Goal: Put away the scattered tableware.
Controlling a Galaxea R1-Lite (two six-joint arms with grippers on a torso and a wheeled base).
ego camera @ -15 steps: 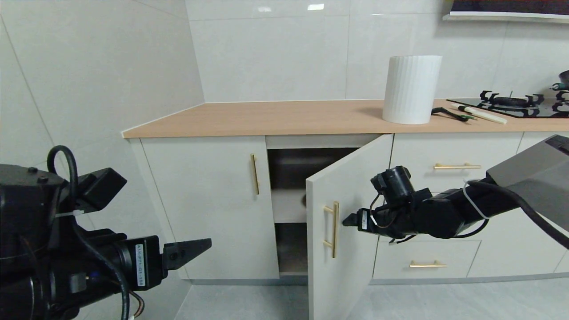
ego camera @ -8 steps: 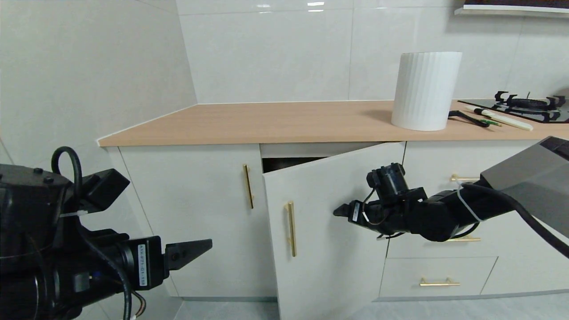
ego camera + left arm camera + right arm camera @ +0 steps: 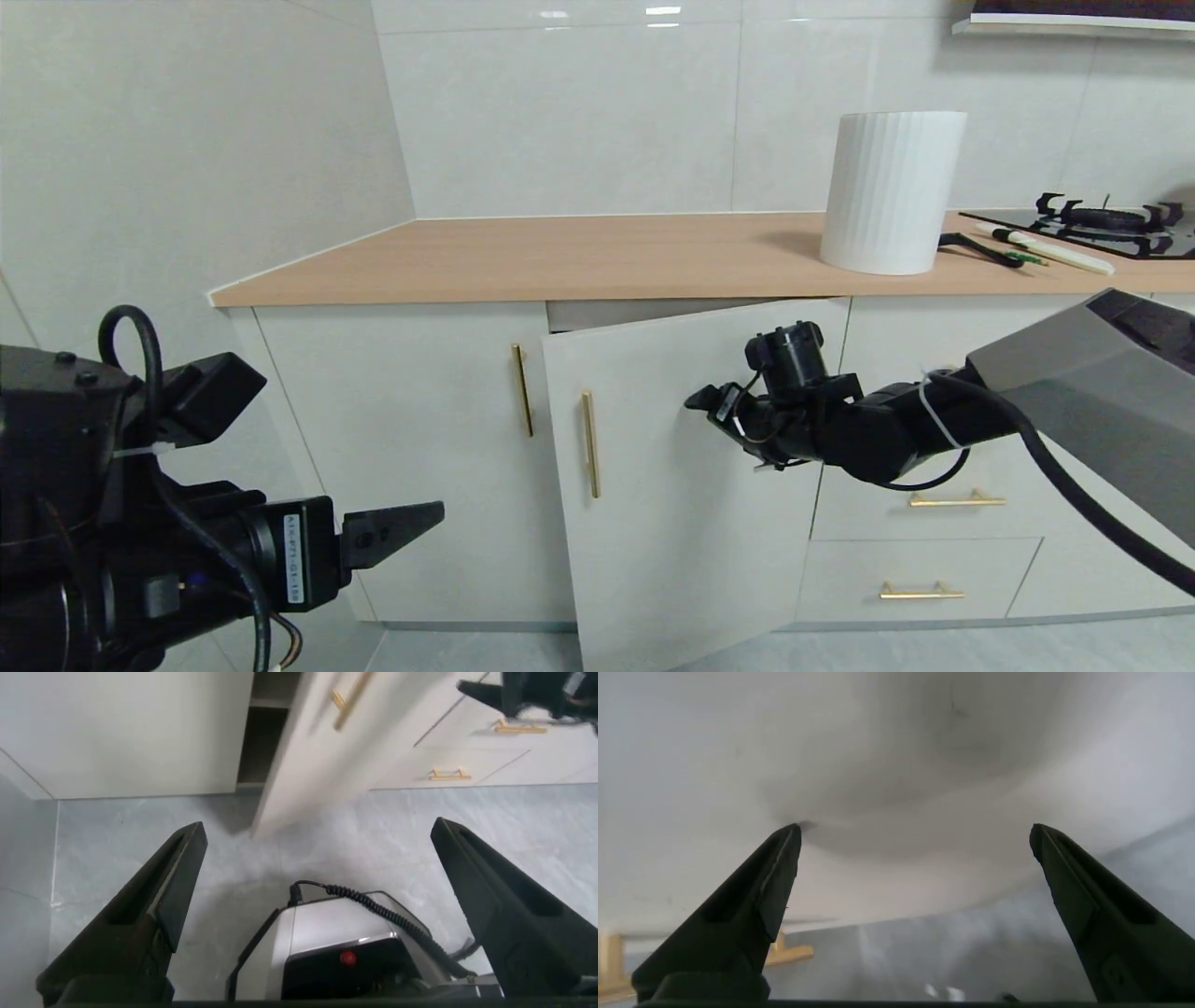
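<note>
Right gripper (image 3: pixel 698 401), fingers apart, has pushed the cabinet door (image 3: pixel 672 523) nearly shut. Left gripper (image 3: pixel 420 519), fingers apart, sits at 8 o'clock. Utensils (image 3: pixel 1027 252) lie on the countertop (image 3: pixel 560 257) at 2 o'clock; stowing looks unfinished.

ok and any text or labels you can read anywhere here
Left wrist sticker: one line of print, too small to read.
Right wrist sticker: too small to read.
Cabinet door, white container, countertop: no text.
</note>
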